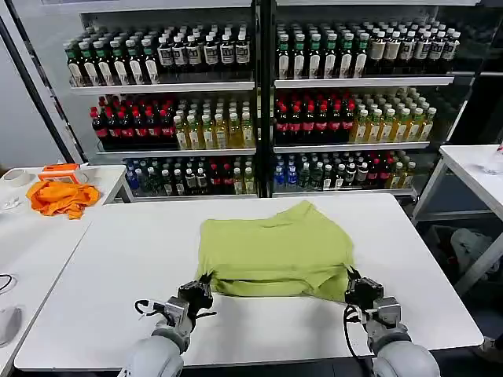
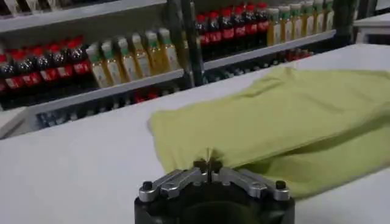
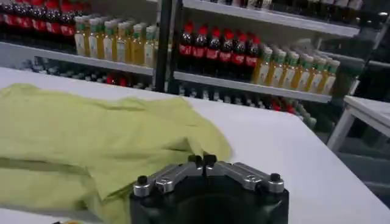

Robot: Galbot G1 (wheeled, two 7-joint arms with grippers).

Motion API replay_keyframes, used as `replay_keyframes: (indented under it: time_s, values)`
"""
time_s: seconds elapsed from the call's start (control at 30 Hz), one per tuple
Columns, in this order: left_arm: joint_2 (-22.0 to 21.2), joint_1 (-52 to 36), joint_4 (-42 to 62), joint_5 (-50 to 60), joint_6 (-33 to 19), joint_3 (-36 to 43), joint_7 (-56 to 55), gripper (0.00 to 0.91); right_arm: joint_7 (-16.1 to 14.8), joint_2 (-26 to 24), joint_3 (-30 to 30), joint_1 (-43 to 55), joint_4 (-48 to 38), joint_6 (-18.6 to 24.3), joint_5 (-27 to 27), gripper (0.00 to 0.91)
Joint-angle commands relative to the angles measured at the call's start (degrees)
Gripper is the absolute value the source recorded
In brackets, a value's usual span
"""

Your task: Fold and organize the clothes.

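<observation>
The clothes are one lime yellow-green T-shirt [image 1: 275,247] lying partly folded on the white table [image 1: 110,267], with its near edge doubled under. My left gripper [image 1: 206,286] is at the shirt's near left corner. In the left wrist view, this gripper [image 2: 207,164] is shut, with a small peak of the shirt [image 2: 292,115] pinched between its tips. My right gripper [image 1: 351,284] is at the near right corner. In the right wrist view, this gripper [image 3: 202,160] is shut against the edge of the shirt [image 3: 91,134]. No printed graphic shows.
A bright orange cloth [image 1: 61,196] lies on a side table at the left. Shelves of bottles [image 1: 259,118] stand behind the table. Another white table [image 1: 471,169] is at the right. The table's front edge runs just below both grippers.
</observation>
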Motion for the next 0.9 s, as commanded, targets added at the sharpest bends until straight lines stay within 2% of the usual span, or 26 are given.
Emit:
replay_keyframes:
  time_s: [0.03,0.07,0.1,0.13,0.27,0.57,0.87,0.9]
  values:
    - [-0.12,-2.77,2.57,0.71,-0.33,0.90,-0.01,0.131,-0.12,-0.10,-1.93,3.71,-4.85,-1.05,-1.87,0.343]
    - [-0.35,-2.73,2.61,1.13,-0.33,1.01,-0.10,0.343,-0.20,-0.04,-2.01,3.73,-4.95,-1.29,-2.09,0.907]
    - [-0.43,-2.62,2.59,1.49,-0.35,1.08,-0.21,0.524,-0.30,0.04,-2.04,3.65,-5.02,-1.21,-2.22,0.907]
    - [-0.55,-2.38,2.53,1.76,-0.34,1.10,-0.28,0.907,-0.41,0.18,-2.03,3.48,-4.92,-1.26,-2.53,0.907]
    - [-1.03,-0.87,1.78,2.15,-0.19,0.58,-0.78,0.907,-0.60,0.50,-0.94,2.01,-3.44,-0.92,-2.61,0.907]
    - [-2.48,6.07,-1.87,2.05,-0.21,-2.00,-1.28,0.907,-0.54,1.52,6.57,-8.15,3.38,-0.05,-0.62,0.907]
    - [-2.39,6.78,-0.68,1.76,-0.58,-2.52,-1.70,0.907,0.61,2.27,6.03,-8.60,2.26,-1.81,4.03,0.907]
    - [-2.38,6.14,-0.33,1.74,-0.66,-2.44,-1.81,0.856,0.72,2.30,5.98,-8.43,2.13,-1.95,4.43,0.907]
